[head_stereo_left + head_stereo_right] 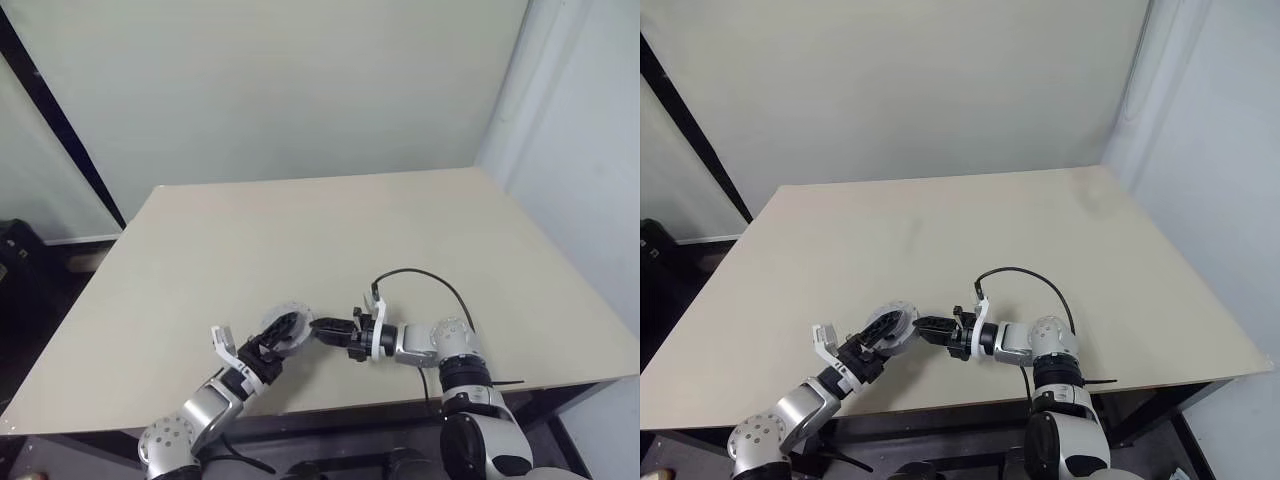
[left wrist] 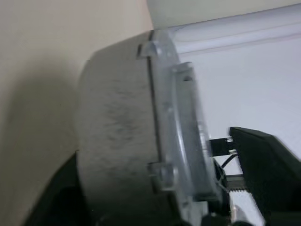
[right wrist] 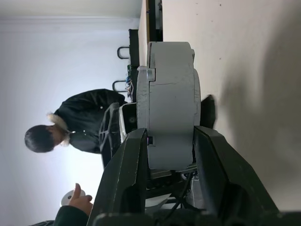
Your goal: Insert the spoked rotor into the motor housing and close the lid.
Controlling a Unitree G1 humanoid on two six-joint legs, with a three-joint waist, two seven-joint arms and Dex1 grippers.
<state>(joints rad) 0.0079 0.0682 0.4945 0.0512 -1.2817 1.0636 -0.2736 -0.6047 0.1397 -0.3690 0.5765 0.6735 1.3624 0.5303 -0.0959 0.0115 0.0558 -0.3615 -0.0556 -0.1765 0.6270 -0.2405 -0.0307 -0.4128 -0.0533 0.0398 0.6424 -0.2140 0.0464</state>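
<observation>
Fingers (image 3: pixel 129 179) of the right gripper (image 3: pixel 164 174) closed part-way on either flat face of the motor housing (image 3: pixel 170 101), lid (image 3: pixel 142 94) already seated on one face; left gripper (image 1: pixel 268 352) also at the housing, from the opposite side, whether clamped or slack cannot tell; housing raised just above the near middle of the beige table (image 1: pixel 300 240), between the two grippers; beyond, a seated person in dark clothing (image 3: pixel 89 120).
</observation>
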